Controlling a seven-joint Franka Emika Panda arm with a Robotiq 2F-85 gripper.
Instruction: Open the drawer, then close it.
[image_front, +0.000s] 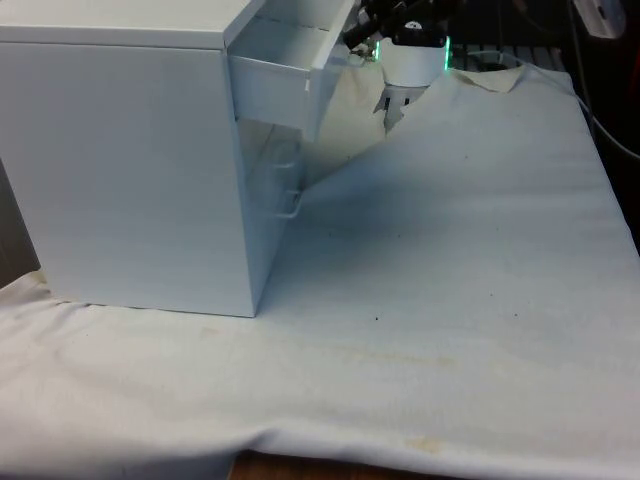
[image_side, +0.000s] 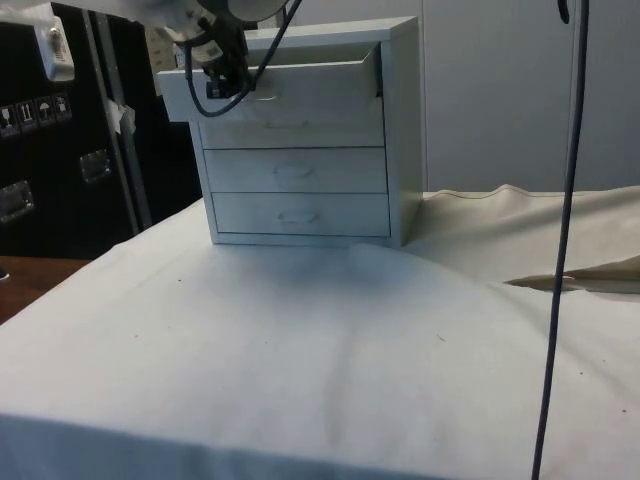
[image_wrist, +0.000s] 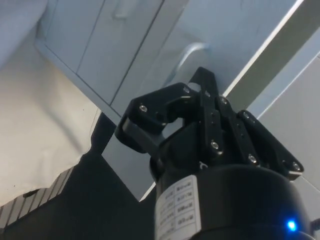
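The claw (image_wrist: 202, 92), fingers pressed together, sits at the handle (image_wrist: 192, 50) of the top drawer (image_side: 270, 85), gripping nothing that I can make out. That drawer stands pulled out of the chest (image_side: 300, 140) on the table (image_side: 300, 350). Opening looks done; next comes a straight push inward.

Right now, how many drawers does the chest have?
4, stacked in the chest: top drawer pulled out, second, third and bottom shut below it.
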